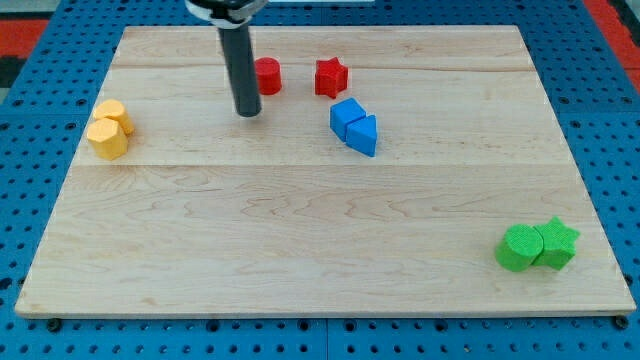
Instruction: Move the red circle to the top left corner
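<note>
My tip [248, 113] rests on the pale wooden desk [300, 230], just at seven o'clock of the red circle block [268, 76]; there are no jaws to report.

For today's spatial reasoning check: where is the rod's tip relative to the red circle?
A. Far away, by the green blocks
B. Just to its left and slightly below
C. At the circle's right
B: my tip sits just to the view's left of the red circle and slightly lower.

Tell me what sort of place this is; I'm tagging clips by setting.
Likely a robotics lab bench: a wooden board on a blue perforated base, small coloured blocks like the red circle, and my tip just left of it.
</note>
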